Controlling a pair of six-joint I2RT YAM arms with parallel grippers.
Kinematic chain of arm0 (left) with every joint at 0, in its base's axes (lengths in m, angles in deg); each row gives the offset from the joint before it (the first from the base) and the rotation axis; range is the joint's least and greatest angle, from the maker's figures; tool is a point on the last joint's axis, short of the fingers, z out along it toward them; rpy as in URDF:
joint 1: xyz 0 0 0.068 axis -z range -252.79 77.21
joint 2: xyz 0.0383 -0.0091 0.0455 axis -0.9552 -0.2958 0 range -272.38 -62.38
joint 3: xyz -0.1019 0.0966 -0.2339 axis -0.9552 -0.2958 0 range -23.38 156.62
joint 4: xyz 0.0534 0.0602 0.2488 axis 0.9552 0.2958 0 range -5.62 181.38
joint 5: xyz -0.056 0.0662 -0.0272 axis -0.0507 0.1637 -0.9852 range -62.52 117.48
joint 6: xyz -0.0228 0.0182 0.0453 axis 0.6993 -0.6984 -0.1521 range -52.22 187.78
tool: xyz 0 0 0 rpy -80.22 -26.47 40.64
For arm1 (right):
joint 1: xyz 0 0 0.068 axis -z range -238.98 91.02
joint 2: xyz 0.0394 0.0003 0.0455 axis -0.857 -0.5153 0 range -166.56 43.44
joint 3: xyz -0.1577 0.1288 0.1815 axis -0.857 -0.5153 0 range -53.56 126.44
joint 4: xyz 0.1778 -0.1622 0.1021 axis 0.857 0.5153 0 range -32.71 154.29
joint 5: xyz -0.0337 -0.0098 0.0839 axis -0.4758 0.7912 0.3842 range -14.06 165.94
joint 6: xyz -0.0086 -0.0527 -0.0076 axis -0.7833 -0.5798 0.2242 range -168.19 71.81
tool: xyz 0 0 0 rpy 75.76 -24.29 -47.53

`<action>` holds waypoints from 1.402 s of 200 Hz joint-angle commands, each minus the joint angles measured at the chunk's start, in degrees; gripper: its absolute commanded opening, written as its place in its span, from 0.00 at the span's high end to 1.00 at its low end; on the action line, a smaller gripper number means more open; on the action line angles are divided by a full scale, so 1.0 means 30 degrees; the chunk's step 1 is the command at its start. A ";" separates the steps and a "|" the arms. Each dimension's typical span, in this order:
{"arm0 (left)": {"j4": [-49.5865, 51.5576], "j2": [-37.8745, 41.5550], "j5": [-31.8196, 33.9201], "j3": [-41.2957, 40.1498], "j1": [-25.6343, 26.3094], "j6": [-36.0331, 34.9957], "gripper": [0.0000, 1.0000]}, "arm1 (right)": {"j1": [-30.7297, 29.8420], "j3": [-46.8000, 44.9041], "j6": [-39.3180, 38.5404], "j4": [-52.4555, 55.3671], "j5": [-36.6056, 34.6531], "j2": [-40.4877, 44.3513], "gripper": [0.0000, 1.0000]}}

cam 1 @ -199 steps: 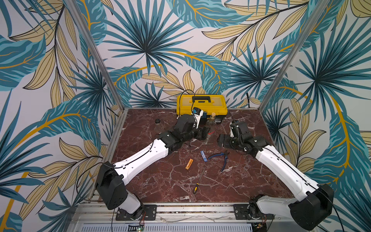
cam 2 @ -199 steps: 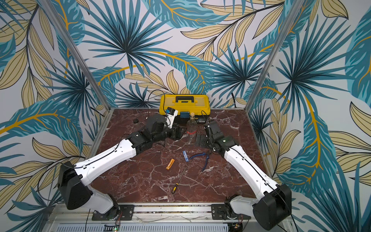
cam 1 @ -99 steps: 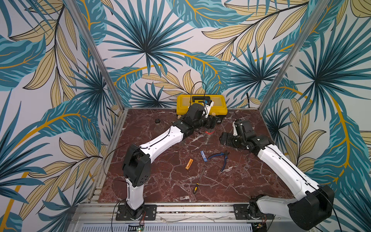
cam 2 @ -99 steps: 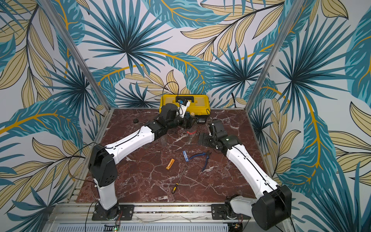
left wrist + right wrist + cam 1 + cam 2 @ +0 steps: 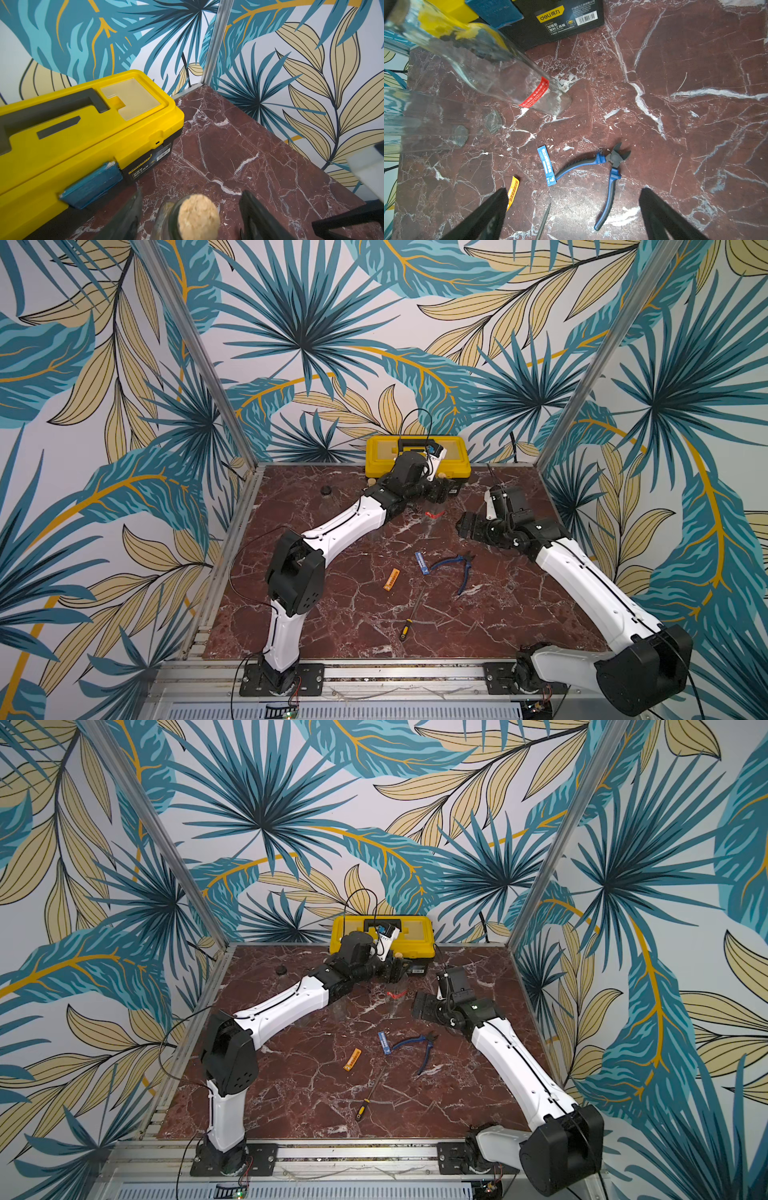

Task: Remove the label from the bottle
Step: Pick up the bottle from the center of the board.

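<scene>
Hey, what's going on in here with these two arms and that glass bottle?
The robot is meant to strip the red label off a corked glass bottle standing by the yellow toolbox. The left gripper sits astride the bottle's neck, a gap showing on each side, so no firm grip yet. The right gripper hangs open and empty nearby. The label is still on, near the base.

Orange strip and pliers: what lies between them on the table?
A blue strip lies between the orange strip and the pliers, its end by one handle; seen in both top views.
</scene>
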 commanded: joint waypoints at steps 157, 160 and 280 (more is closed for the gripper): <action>-0.0930 -0.1316 -0.0197 0.1282 -0.0278 -0.0379 0.50 | 0.0517 -0.0058 -0.0483 -0.0704 0.1015 -0.0542 0.00; -0.0917 -0.1326 -0.0207 0.1317 -0.0263 -0.0384 0.50 | 0.0531 -0.0058 -0.0483 -0.0722 0.1018 -0.0534 0.01; -0.0922 -0.1797 -0.0433 0.1701 -0.0304 0.0015 0.82 | 0.0546 -0.0030 -0.0801 -0.0653 0.1229 -0.0685 0.00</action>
